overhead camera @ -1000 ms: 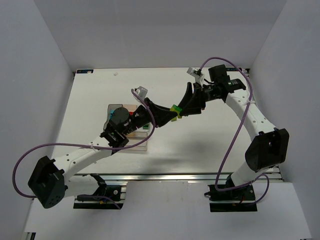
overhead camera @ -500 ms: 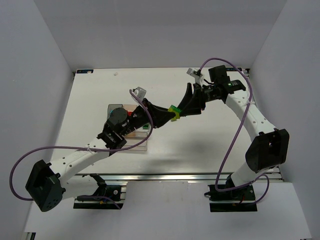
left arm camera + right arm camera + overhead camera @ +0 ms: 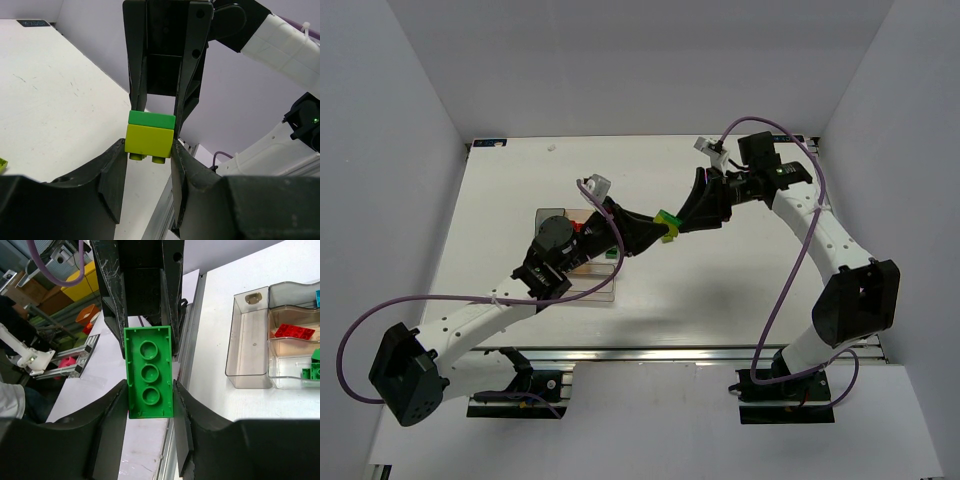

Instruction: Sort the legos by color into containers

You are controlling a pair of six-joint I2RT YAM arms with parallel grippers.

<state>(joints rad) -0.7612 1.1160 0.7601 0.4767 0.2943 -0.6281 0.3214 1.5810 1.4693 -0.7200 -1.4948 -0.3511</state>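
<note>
Two joined legos hang in mid-air between both arms. One is a lime-yellow brick [image 3: 149,140] and the other a green plate [image 3: 149,372] pressed against it; from above they show as one small stack [image 3: 667,222]. My left gripper [image 3: 148,147] is shut on the lime-yellow brick's sides. My right gripper [image 3: 149,390] comes from the opposite side, its pads against the green plate's long edges. The containers [image 3: 245,340] lie on the table to the left, with a red lego [image 3: 294,331] in the tan bin and green legos [image 3: 312,371] in a clear one.
The tray of bins [image 3: 605,293] lies partly under my left arm. A cyan piece [image 3: 317,295] shows at the edge of a far bin. A lime scrap [image 3: 2,164] lies on the white table. The aluminium rail [image 3: 670,355] runs along the near edge.
My right gripper's jaws have narrowed onto the green plate. The left arm has shifted slightly left, and the stack stays at the same spot in the air.
</note>
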